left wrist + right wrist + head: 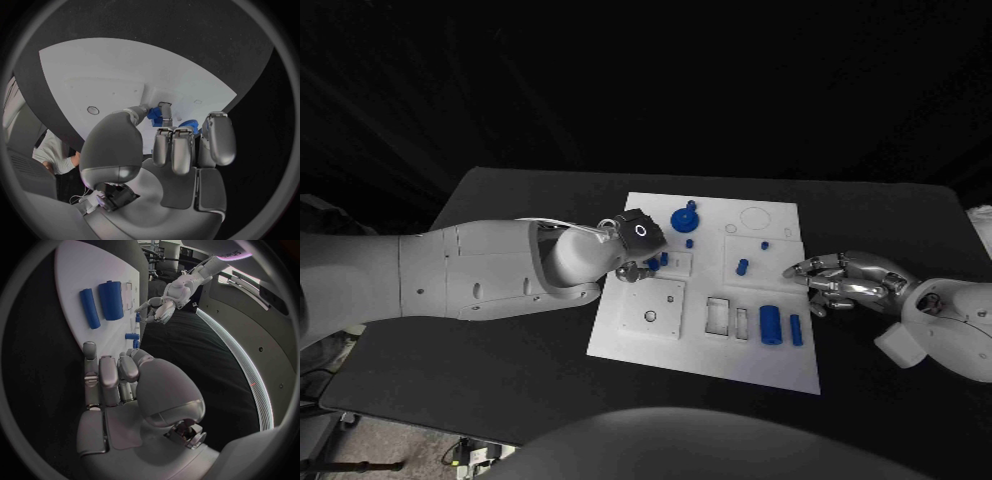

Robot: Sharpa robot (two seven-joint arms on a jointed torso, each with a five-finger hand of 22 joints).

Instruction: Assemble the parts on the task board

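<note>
The white task board (635, 342) lies mid-table. My left hand (638, 262) hovers over its left-centre and pinches a small blue part (154, 114) between thumb and a finger, close above the board (112, 70). Another blue piece (191, 125) peeks out behind its fingers. A round blue knob (685, 220) stands near the far edge. Two blue cylinders (770, 322) (796, 330) lie at the near right, and small blue pegs (743, 266) stand mid-board. My right hand (841, 283) sits at the board's right edge, fingers curled in, holding nothing.
The board carries a square plate with a round hole (651, 316), two rectangular slots (717, 315) and a circular outline (756, 217). Black table (502, 380) surrounds it. A white object (982, 222) lies at the table's far right edge.
</note>
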